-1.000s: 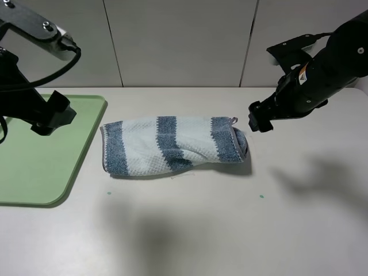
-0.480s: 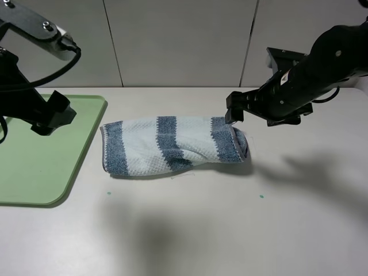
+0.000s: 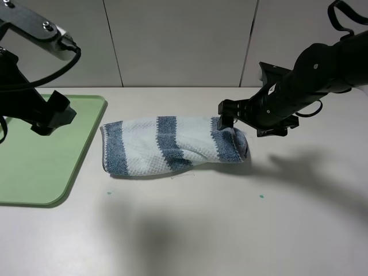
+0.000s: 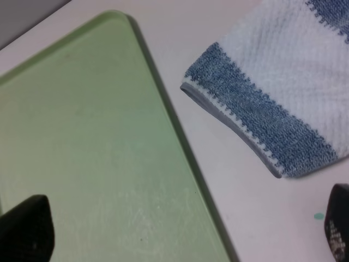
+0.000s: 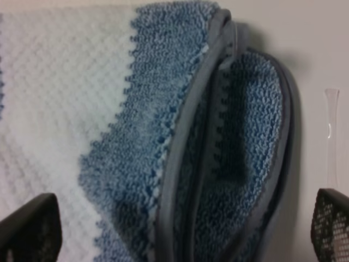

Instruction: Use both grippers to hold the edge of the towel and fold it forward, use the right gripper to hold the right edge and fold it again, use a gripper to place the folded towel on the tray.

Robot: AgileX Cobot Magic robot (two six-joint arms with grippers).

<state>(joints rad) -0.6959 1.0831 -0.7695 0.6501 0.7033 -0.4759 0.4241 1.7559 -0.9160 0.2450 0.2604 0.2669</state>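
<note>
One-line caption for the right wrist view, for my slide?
Open right gripper above the once-folded towel, its fingertips either side of the layered right edge.

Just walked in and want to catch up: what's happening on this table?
A two-armed robot is folding a striped towel, which lies folded into a long strip on the table, beside the green tray. The right gripper is open over the towel's right edge, not gripping it yet. The left gripper hovers open above the tray, holding nothing.
</note>
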